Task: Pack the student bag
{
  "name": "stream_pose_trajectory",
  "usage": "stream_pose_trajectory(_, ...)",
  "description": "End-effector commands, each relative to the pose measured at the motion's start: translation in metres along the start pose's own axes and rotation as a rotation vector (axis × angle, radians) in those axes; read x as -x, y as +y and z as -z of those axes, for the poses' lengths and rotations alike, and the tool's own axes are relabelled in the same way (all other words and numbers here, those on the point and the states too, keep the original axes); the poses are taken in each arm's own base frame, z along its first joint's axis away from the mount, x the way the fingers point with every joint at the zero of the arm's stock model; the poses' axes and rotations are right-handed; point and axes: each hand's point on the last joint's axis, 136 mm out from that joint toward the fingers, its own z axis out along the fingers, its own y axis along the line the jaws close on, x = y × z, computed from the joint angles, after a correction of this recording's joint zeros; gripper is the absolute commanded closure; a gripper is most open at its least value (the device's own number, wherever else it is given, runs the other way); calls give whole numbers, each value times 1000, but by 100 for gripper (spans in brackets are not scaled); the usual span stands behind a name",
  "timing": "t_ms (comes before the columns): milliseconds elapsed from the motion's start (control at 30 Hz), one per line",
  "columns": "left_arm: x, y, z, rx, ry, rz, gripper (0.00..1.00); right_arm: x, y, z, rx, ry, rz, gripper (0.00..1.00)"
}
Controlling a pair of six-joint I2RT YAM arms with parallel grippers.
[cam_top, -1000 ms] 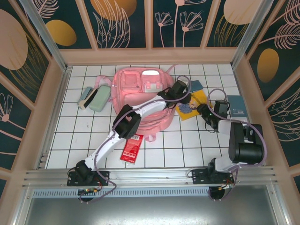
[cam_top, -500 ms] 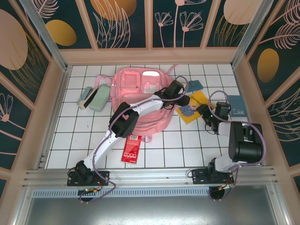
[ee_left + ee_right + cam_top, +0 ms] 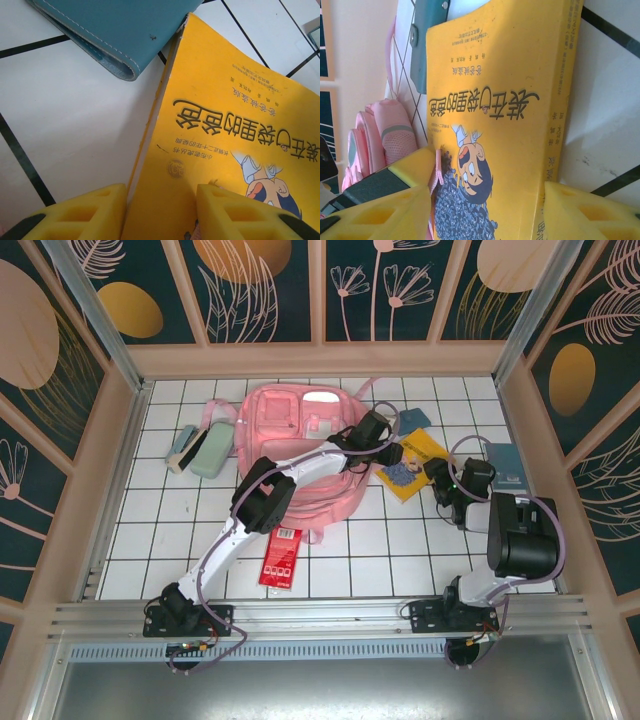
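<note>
The student bag (image 3: 285, 425) is laid at the table's (image 3: 380, 560) far edge. Beside it, the yellow book (image 3: 412, 462) is straddled by the right gripper (image 3: 490, 200), fingers apart; the left gripper's (image 3: 160, 200) hold cannot be told. Pulled unevenly, it could be bent.
</note>
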Motion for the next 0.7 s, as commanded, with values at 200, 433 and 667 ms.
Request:
stream_pose_trajectory(200, -60, -53, 6, -115, 172, 42, 56, -3, 24, 14, -160, -29, 165, 39)
stream_pose_trajectory(433, -56, -59, 13, -85, 144, 45, 52, 1, -9, 21, -307, -64, 204, 38)
stream_pose_trajectory(667, -67, -52, 9, -70, 165, 62, 54, 14, -12, 37, -346, -122, 262, 38)
